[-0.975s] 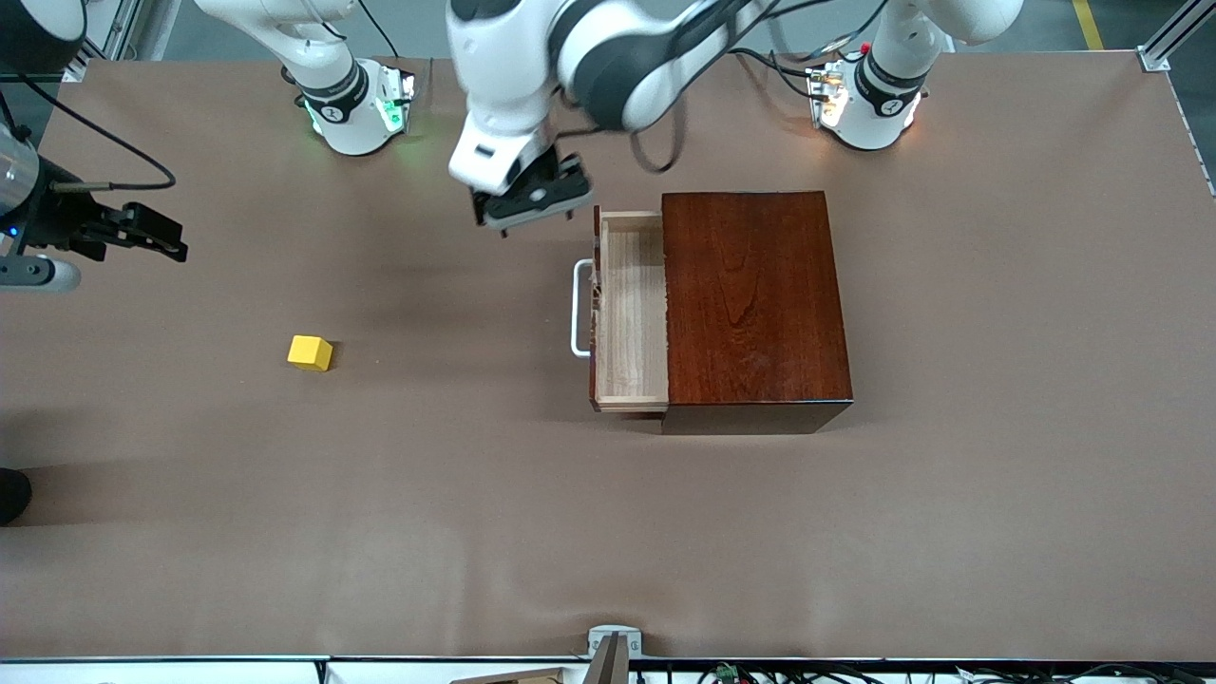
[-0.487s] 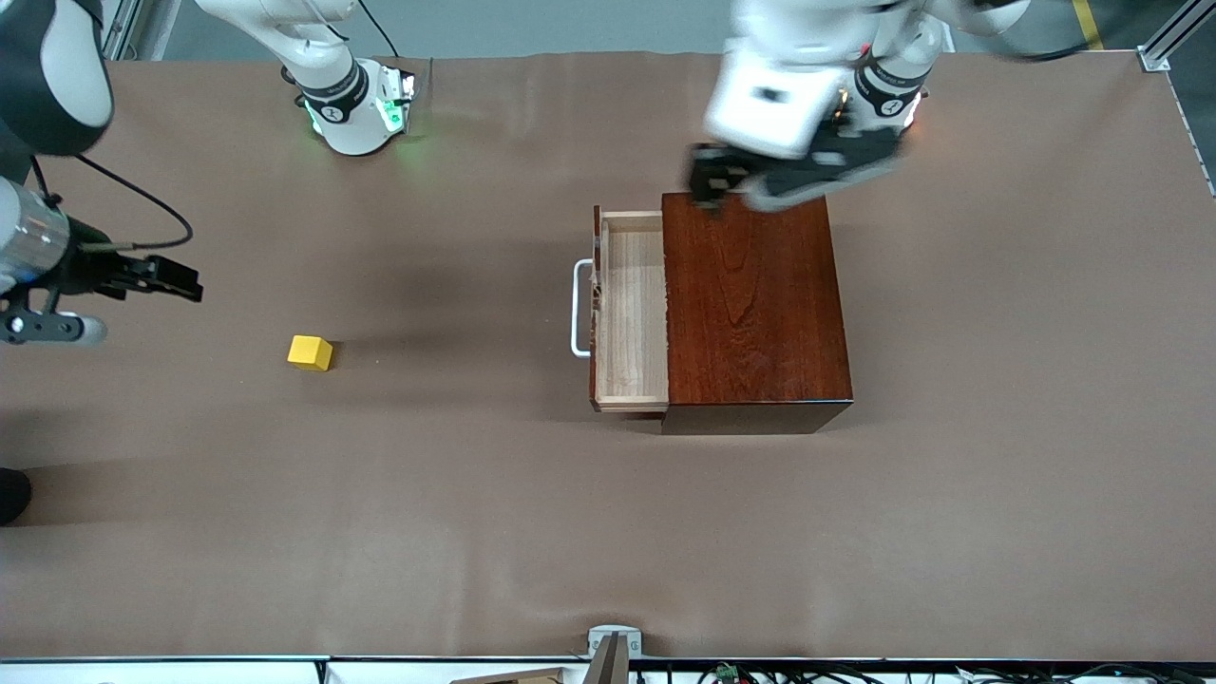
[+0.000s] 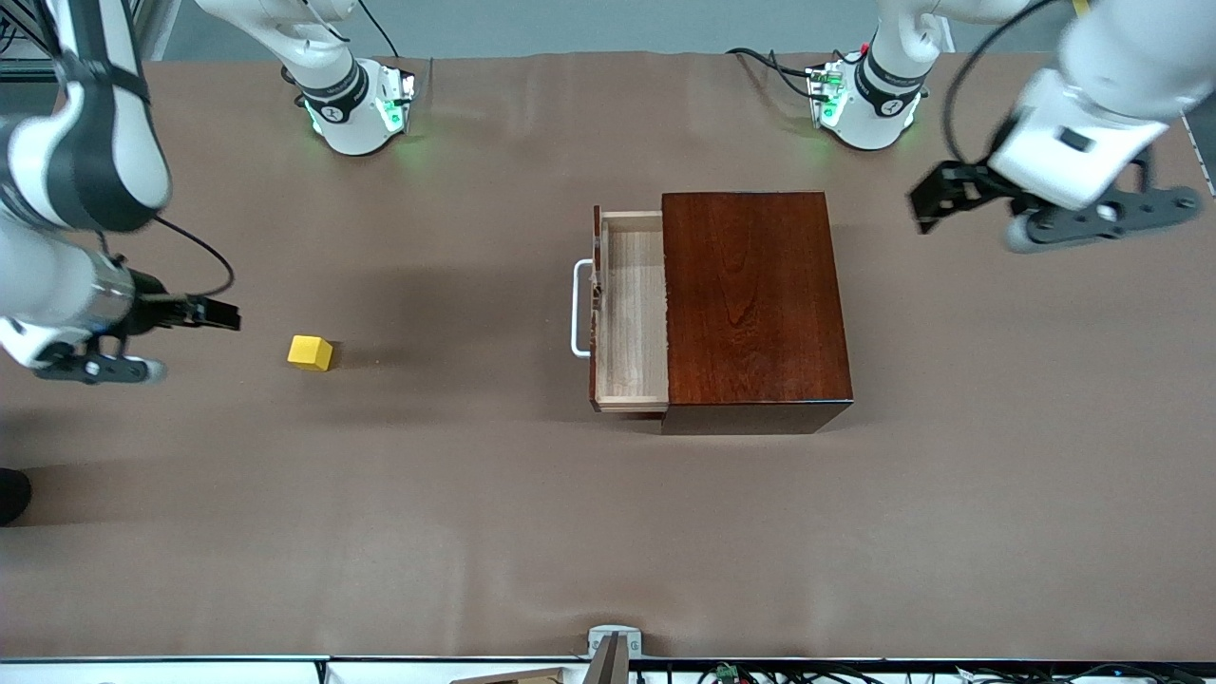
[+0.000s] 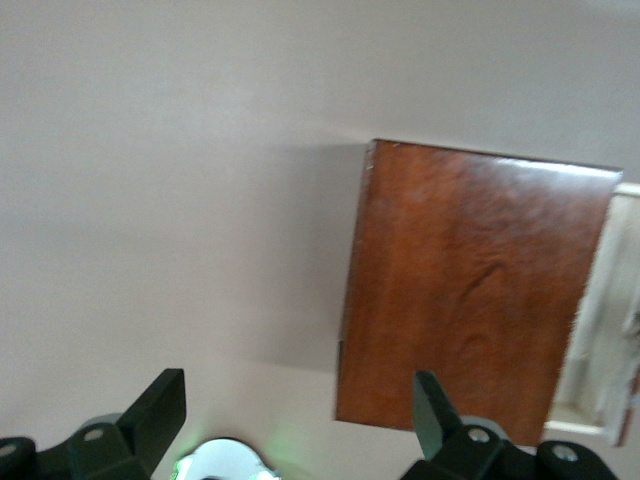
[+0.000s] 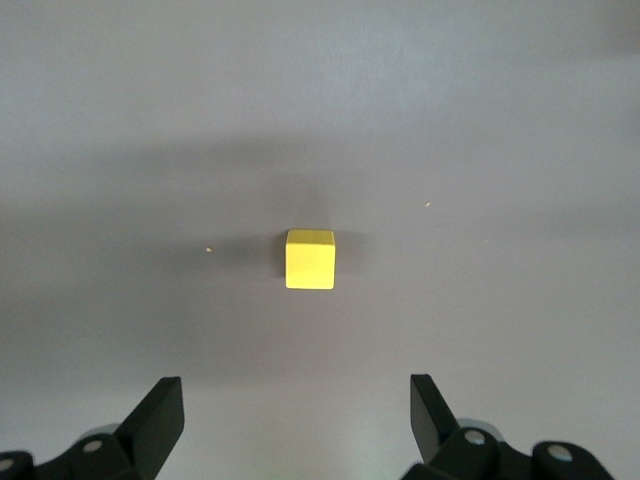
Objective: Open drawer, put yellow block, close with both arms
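Front view, drawer (image 3: 631, 309) open toward yellow block (image 3: 310, 352)

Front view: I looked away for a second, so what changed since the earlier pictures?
The left end effector swung from beside the open pale-wood drawer, over the reddish-brown wooden box, to the left arm's end. The right end effector neared the small yellow cube. Drawer, cube unmoved.

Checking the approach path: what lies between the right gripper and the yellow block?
Nothing: the front view shows bare table between right gripper and yellow block.
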Controlling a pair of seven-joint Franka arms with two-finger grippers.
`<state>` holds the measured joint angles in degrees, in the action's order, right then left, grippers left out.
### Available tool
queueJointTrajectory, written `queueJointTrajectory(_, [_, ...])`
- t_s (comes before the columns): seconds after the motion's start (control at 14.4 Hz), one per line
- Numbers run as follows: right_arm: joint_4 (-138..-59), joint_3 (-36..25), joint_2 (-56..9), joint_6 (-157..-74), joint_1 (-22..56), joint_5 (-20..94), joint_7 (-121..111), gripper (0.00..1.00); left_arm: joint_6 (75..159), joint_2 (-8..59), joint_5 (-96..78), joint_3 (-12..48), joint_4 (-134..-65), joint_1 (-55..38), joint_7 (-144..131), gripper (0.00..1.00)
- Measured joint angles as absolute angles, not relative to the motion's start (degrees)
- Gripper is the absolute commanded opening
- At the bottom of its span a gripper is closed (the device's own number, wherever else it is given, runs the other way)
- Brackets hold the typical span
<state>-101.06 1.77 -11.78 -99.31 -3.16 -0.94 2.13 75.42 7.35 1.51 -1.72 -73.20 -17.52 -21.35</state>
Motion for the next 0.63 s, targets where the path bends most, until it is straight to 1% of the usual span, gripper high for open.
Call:
queueJointTrajectory(0.14, [-104.4,1.8,-14.1,-104.1,-3.2,-0.9,2.7,1.00,79.8,3.1,1.5,-1.7,-81.2,-14.5,-17.1,1.00])
queueJointTrajectory(0.35, [-112.4,1.8,-15.2,-116.0,-3.3,-0.9,2.9,1.00,87.7,-2.9,1.5,-1.6,-93.8,-11.2,-15.0,1.00])
queueJointTrajectory(0.49, [-118.4,1.7,-15.5,-124.7,-3.3,-0.9,3.0,1.00,90.4,-4.8,1.5,-1.6,-98.2,-10.3,-14.7,1.00])
queueJointTrajectory(0.63, [-122.2,1.7,-16.0,-129.7,-3.4,-0.9,3.1,1.00,91.4,-5.1,1.5,-1.6,-98.7,-10.2,-14.6,1.00])
